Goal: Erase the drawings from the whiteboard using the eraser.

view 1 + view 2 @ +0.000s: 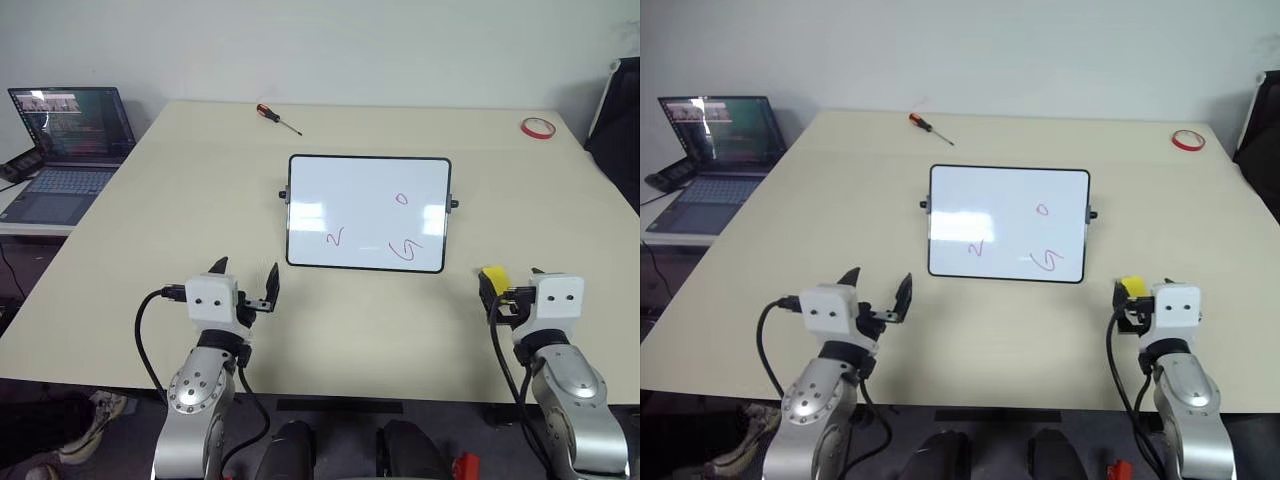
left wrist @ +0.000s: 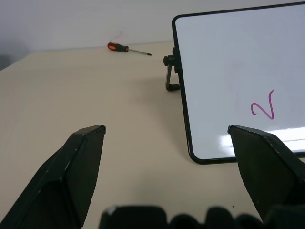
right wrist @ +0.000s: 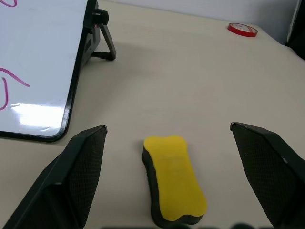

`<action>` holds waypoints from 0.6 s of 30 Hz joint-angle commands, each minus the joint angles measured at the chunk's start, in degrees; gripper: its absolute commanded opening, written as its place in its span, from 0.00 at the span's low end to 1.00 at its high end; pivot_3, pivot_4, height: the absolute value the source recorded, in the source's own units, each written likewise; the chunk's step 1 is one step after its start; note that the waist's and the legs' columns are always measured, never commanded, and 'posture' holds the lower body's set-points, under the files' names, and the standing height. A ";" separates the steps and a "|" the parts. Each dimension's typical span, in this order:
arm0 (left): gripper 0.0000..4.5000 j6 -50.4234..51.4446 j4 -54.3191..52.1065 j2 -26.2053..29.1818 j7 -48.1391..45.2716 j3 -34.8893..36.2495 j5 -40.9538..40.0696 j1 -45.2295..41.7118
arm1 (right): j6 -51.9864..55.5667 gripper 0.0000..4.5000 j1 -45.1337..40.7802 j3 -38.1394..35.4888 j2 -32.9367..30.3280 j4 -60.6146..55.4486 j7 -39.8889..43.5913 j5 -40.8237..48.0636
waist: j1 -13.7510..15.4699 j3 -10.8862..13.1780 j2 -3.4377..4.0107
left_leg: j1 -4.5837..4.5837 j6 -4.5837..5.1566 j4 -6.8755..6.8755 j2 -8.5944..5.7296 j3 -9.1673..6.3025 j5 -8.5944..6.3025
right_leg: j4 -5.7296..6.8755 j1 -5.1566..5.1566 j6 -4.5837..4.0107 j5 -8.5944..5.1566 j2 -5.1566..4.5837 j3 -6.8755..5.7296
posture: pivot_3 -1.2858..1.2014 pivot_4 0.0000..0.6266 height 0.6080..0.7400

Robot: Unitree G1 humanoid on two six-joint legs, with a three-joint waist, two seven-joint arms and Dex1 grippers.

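Between spread right end effector point(image 3: 167, 138) fingers: eraser point(image 3: 174, 179) on table; left end effector point(image 2: 167, 138) spread, empty.

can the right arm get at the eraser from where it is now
Probably yes. The eraser lies flat on the table, directly between the open fingers of the right gripper, with nothing between them. The whiteboard stands off to one side, clear of it.

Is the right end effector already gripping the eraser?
No. In the right wrist view the eraser lies flat on the table between the open fingers of the right end effector, untouched.
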 commanded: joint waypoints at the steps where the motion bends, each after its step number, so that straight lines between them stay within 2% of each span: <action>1: 1.00 0.12 -4.71 -0.51 1.41 -0.14 0.67 0.04 | 0.86 0.99 -1.99 0.75 -0.02 -1.66 0.92 1.25 | -0.01 0.00 0.00 | 0.00 0.00 0.00 0.00 -0.01 0.00 | 0.00 -0.01 0.00 0.00 0.00 0.00 | 0.52 0.24 1.00; 8: 1.00 0.48 -5.59 -1.07 1.82 -1.01 0.88 1.59 | 2.08 0.99 -4.07 2.09 -1.19 -2.17 2.54 0.85 | 0.03 0.01 -0.01 | -0.02 0.00 0.00 -0.01 -0.02 0.00 | -0.01 0.00 -0.01 0.00 0.00 -0.01 | 0.52 0.24 1.00; 18: 1.00 1.51 -1.60 1.34 -0.71 0.42 -1.01 -4.49 | 2.88 0.99 0.22 1.78 2.33 -5.58 -0.75 0.54 | 0.11 0.01 -0.02 | -0.01 0.00 -0.01 0.00 -0.02 0.00 | 0.00 -0.01 -0.01 0.00 0.00 -0.03 | 0.52 0.24 1.00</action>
